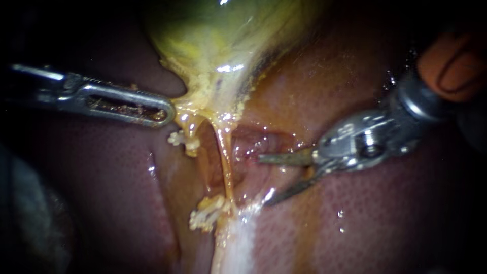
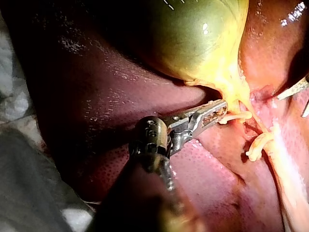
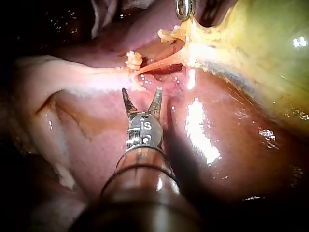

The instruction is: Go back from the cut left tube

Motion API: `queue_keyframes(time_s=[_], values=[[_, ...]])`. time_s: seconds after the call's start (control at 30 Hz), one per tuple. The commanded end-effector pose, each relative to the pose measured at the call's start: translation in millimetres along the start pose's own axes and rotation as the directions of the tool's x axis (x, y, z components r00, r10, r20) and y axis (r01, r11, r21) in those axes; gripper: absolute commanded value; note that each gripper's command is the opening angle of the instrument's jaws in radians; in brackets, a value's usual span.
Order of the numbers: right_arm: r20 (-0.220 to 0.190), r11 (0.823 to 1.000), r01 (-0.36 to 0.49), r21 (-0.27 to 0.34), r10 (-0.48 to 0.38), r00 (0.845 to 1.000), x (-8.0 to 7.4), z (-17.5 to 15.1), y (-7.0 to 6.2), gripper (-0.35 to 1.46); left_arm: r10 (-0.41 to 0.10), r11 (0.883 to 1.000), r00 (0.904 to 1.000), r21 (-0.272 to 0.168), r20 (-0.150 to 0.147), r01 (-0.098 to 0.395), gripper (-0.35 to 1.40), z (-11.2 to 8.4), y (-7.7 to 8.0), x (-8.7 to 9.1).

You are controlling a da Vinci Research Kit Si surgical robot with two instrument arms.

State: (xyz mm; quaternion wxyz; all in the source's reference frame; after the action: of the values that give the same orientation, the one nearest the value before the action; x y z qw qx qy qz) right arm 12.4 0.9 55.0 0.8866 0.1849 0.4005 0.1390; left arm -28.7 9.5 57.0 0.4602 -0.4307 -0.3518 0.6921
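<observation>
Centre of the endoscope view: cut left tube [image 1: 192,133], parted into two stumps with an open gap between them. The upper stump [image 1: 186,141] hangs just below the gallbladder neck. The lower stump [image 1: 207,214] lies on the liver near a pale band [image 1: 238,238] of tissue. Both ends are whitish and lumpy; whether clips sit on them cannot be told. Same stumps in the left wrist view [image 2: 236,117] [image 2: 258,145] and the right wrist view [image 3: 166,35] [image 3: 134,60].

Just beside the stumps, toward the right instrument: intact tube [image 1: 225,162], a thin yellow strand running taut from the gallbladder neck down to the pale band.

Above: gallbladder [image 1: 223,30], yellow-green and glistening, its neck drawn out toward the left instrument [image 1: 165,110]. That instrument's jaws are closed on the neck tissue, just beside the upper stump; also seen at [image 2: 215,112] and [image 3: 185,10].

Across the intact tube from the stumps: right instrument [image 1: 264,180], two slim blades spread apart, gripping nothing. The tips lie over a raw reddish patch, near the intact tube but clear of both stumps; also seen at [image 3: 142,96] and [image 2: 299,99].

Surrounding bed: liver [image 1: 380,223], dark red, wet and finely mottled.
</observation>
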Motion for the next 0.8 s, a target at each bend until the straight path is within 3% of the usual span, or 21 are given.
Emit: queue_keyframes(time_s=[0.03,0.2,0.4,0.8], values=[[-0.002,1.000,0.002,-0.011,-0.002,1.000,-0.3,-0.7,0.3,1.45,0.000,1.000,1.0000,0.000,0.000,0.000,-0.35,0.0,0.0,0.0],[0.006,0.998,0.030,-0.064,-0.029,1.000,-2.5,-3.2,1.8,1.45,0.001,1.000,1.0000,0.000,0.000,-0.001,-0.35,0.0,0.0,0.0],[0.015,0.993,0.044,-0.113,-0.043,0.999,-4.3,-4.6,2.7,1.45,0.002,1.000,1.0000,0.000,0.000,-0.002,-0.35,0.1,-0.2,-0.2],[0.022,0.992,0.043,-0.117,-0.041,0.999,-4.5,-4.9,2.7,1.45,0.009,1.000,0.9999,0.011,-0.008,-0.009,-0.35,2.1,-1.2,-0.9]])
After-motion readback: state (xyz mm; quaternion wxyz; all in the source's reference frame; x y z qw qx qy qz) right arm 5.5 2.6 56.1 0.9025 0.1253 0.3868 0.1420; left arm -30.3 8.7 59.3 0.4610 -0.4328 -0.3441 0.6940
